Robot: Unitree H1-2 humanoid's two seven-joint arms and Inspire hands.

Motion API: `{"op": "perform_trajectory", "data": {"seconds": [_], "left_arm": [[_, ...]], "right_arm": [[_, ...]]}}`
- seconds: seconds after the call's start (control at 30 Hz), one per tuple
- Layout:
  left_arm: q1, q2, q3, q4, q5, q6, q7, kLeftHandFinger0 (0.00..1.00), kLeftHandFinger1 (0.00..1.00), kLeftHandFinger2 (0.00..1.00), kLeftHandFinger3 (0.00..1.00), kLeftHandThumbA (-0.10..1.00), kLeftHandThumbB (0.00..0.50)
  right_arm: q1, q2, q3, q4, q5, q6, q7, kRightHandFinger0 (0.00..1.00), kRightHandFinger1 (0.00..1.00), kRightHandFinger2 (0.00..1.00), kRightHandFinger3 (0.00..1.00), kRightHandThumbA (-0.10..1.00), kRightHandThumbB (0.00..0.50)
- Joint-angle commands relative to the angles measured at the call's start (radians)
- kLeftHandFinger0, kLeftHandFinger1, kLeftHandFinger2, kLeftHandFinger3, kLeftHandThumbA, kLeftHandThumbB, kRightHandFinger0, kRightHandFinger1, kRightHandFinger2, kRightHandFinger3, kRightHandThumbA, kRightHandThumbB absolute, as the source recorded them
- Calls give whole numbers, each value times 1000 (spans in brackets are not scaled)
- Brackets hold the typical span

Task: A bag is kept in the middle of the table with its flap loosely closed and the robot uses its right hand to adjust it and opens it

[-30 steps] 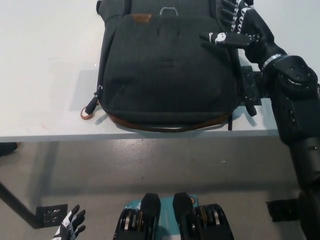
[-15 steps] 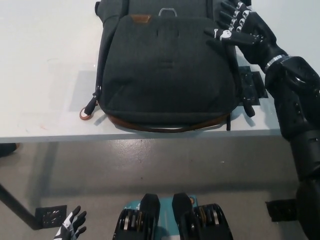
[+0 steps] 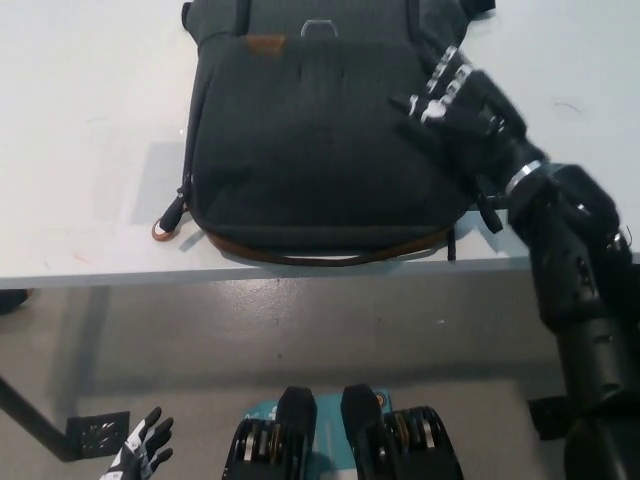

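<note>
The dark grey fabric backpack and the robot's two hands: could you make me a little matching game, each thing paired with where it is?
Things:
1. dark grey fabric backpack
2. black right hand
3. white left hand
4. small brown leather patch

Places:
A. low at the lower left, below the table edge
B. lying flat on the white table
C. on the backpack's right side
D. near the backpack's top, left of the metal loop

Pairs: 1-B, 2-C, 3-A, 4-D
</note>
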Motion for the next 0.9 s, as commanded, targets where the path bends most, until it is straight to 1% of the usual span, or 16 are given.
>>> {"op": "perform_trajectory", "data": {"seconds": [0.0, 0.1, 0.13, 0.17, 0.2, 0.23, 0.27, 0.3, 0.33, 0.37, 0.4, 0.43, 0.47, 0.57, 0.67, 0.87], "left_arm": [[-12, 22, -1, -18, -2, -6, -15, 1000, 1000, 1000, 1000, 1000, 33], [-16, 24, -2, -22, 5, 1, -13, 1000, 1000, 1000, 1000, 1000, 38], [-19, 24, -3, -21, 7, 0, -12, 1000, 1000, 1000, 1000, 1000, 33], [-23, 25, -3, -20, 8, 1, -13, 1000, 1000, 1000, 1000, 1000, 33], [-24, 25, -3, -22, 7, 3, -14, 1000, 1000, 1000, 1000, 1000, 31], [-27, 25, -3, -20, 3, 1, -15, 1000, 1000, 1000, 1000, 1000, 17], [-29, 27, -2, -21, 4, 1, -15, 1000, 1000, 1000, 1000, 1000, 6], [-31, 28, -1, -21, 5, 2, -15, 1000, 1000, 1000, 1000, 1000, 5], [-33, 29, -1, -21, 7, 3, -15, 1000, 1000, 1000, 1000, 1000, 11], [-33, 29, 0, -22, 9, 5, -14, 1000, 1000, 1000, 1000, 1000, 15], [-34, 30, 0, -22, 10, 5, -14, 1000, 1000, 1000, 1000, 1000, 15], [-34, 33, 0, -26, 12, 5, -16, 1000, 1000, 1000, 1000, 1000, 2], [-36, 35, 1, -25, 8, 4, -18, 1000, 1000, 1000, 1000, 1000, 2], [-39, 36, 2, -25, -3, 6, -23, 1000, 1000, 1000, 1000, 1000, 0], [-40, 38, 2, -23, 1, 5, -23, 1000, 1000, 1000, 1000, 1000, 0], [-46, 39, 0, -21, 0, 3, -24, 1000, 1000, 1000, 1000, 1000, 0]], "right_arm": [[-7, 41, 18, -33, 62, 59, 79, 1000, 1000, 1000, 1000, 1000, 412], [4, 44, 41, -31, 41, 59, 78, 974, 1000, 1000, 1000, 1000, 397], [9, 44, 45, -33, 35, 68, 71, 803, 933, 1000, 1000, 981, 405], [10, 42, 44, -34, 36, 70, 69, 612, 720, 788, 952, 883, 356], [14, 44, 43, -49, 47, 116, 60, 565, 671, 758, 886, 840, 374], [11, 49, 29, -47, 60, 141, 39, 389, 494, 625, 717, 616, 327], [3, 63, 15, -31, 34, 111, -31, 97, 283, 521, 576, 278, 285], [5, 67, 26, -33, -5, 70, -69, 11, 183, 492, 278, -53, 227], [7, 78, 25, -36, -39, 42, -131, 0, 166, 641, 239, -98, 209], [6, 81, 22, -37, -39, 41, -145, 0, 174, 650, 316, -100, 181], [7, 82, 20, -39, -39, 41, -151, 0, 194, 655, 589, -100, 142], [8, 88, 15, -41, -47, 29, -175, 0, 199, 625, 712, -100, 138], [11, 86, 18, -41, -60, -1, -185, 0, 226, 632, 741, -100, 125], [9, 94, -9, -47, -38, 0, -207, 0, 240, 666, 810, -100, 96], [15, 95, -15, -61, -38, 2, -224, 0, 243, 635, 802, -100, 120], [29, 84, -16, -83, -30, 22, -231, 0, 276, 652, 789, -100, 142]]}}
